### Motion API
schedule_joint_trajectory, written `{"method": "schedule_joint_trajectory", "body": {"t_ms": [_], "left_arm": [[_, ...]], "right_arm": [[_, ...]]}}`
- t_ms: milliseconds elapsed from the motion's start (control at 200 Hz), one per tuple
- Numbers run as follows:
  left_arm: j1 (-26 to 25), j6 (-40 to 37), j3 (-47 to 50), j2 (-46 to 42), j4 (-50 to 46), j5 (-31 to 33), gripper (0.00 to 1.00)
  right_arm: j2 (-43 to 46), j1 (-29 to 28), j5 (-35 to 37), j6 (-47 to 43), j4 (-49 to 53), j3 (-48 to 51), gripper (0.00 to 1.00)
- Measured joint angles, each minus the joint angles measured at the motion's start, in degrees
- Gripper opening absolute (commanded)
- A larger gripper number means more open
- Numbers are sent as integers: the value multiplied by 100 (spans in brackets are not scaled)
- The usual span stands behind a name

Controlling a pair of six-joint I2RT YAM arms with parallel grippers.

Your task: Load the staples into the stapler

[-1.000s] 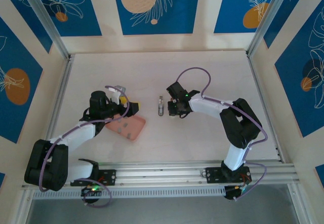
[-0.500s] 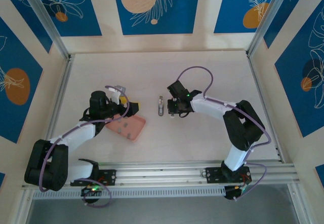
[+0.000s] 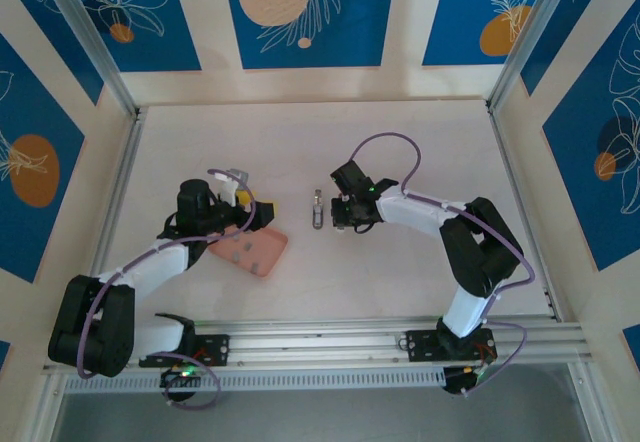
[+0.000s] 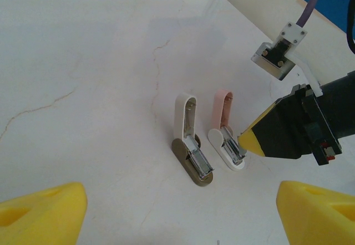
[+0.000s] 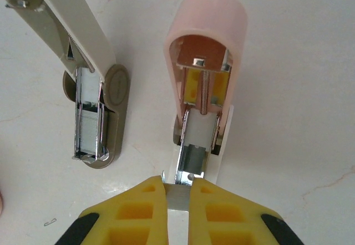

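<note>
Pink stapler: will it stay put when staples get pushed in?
Likely slides: the pink stapler looks light, lying unheld on the smooth table while the right gripper holds staples at its mouth. Hinged open, so a sideways nudge might tip it.

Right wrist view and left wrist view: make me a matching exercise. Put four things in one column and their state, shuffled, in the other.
1. pink stapler
2. beige stapler
3. staple strip
4. left claw

A. pinched in the shut right claw
B. wide open, holding nothing
C. hinged open, olive base
D. hinged open, channel end at the right claw's tips

Pairs: 1-D, 2-C, 3-A, 4-B
</note>
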State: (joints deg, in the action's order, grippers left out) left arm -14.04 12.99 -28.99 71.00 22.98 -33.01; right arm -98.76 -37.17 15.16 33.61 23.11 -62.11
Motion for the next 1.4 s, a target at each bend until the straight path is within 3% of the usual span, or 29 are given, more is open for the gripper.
{"method": "schedule_joint_trajectory", "body": {"t_ms": [1401], "left_arm": [[0,-2,0,0,-114,0,88]], "right_arm": [[-24,-28,157,-415,-214,74,13]]}}
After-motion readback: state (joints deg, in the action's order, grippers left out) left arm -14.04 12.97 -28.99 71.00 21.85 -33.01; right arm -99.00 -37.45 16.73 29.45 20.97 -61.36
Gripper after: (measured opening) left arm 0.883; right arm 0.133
